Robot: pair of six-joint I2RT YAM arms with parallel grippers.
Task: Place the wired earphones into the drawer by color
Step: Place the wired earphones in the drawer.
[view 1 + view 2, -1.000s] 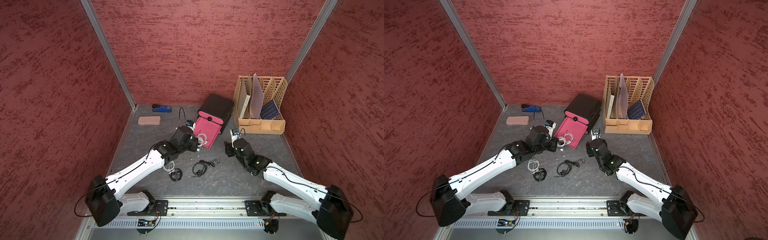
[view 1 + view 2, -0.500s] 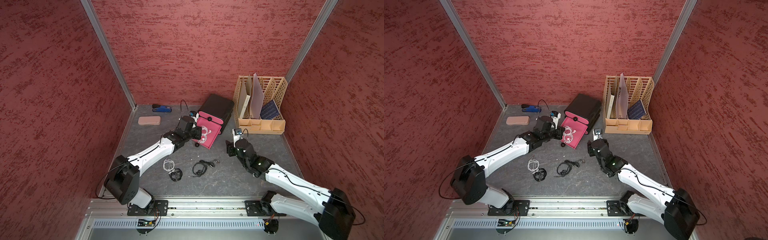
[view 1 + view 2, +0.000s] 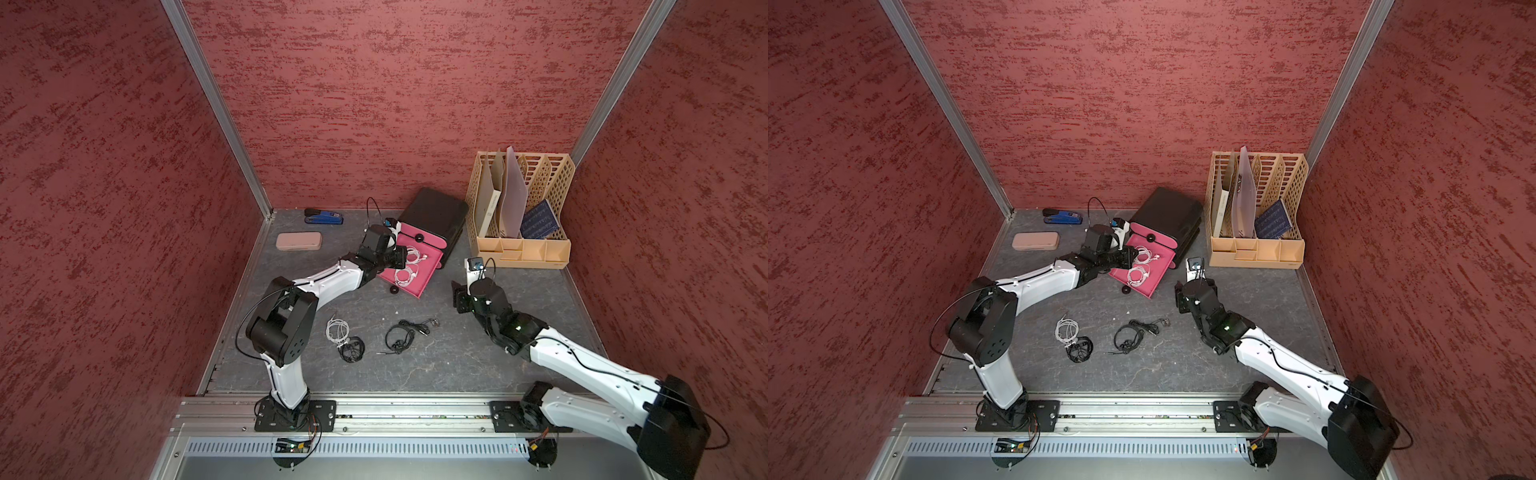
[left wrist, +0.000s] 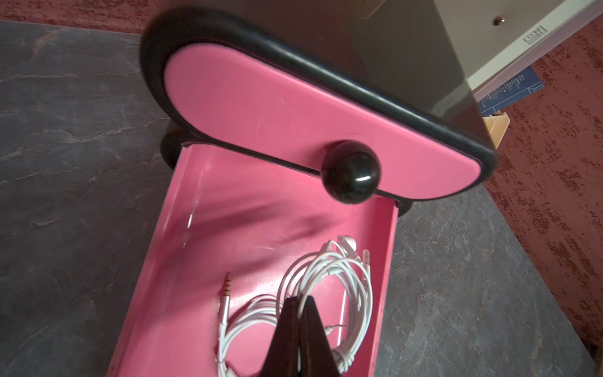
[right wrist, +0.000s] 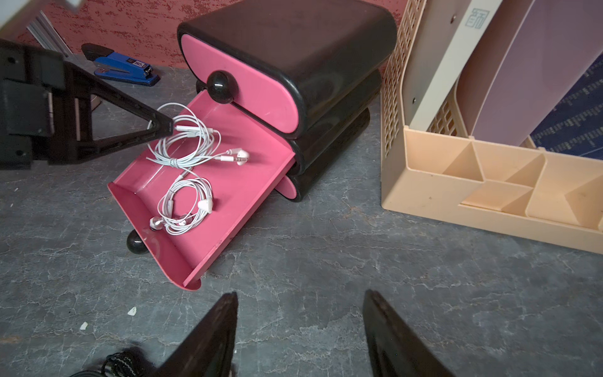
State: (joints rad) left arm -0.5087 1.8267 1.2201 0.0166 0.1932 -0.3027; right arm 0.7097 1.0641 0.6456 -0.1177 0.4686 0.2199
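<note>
The white earphones (image 4: pixel 347 244) have been carried into the pink drawer (image 5: pixel 248 176) by the left claw (image 4: pixel 300 298), which is still pinching them; release is due. The right claw (image 5: pixel 300 293) is spread and empty.

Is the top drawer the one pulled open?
No, the top drawer is shut; the middle drawer below it is pulled out, holding white earphones.
</note>
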